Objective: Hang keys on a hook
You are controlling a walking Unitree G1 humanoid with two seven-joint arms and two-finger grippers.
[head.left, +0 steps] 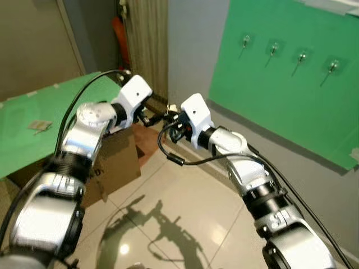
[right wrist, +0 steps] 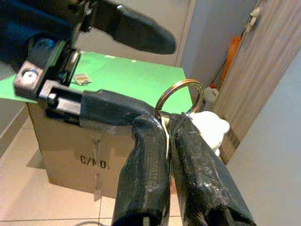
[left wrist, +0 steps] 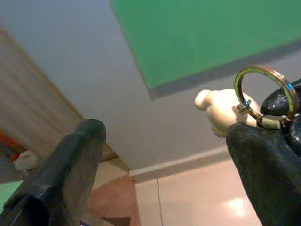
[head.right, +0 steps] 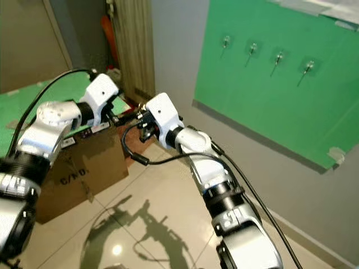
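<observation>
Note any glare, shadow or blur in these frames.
Left eye view: lamp glare and the arms' shadow on the glossy floor. Left wrist view: soft overall, key ring fairly clear, near finger blurred. Right wrist view: sharp on the right hand pinching the ring.

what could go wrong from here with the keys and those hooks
1. The right gripper pinches the key ring only at its bottom edge, between the very tips of its shut jaws; a jolt could twist it loose.
2. The open left gripper sits right beside the ring; a stray move could knock it.
3. The four hooks on the green board are small and still well off to the right, so the ring could miss a hook.
</observation>
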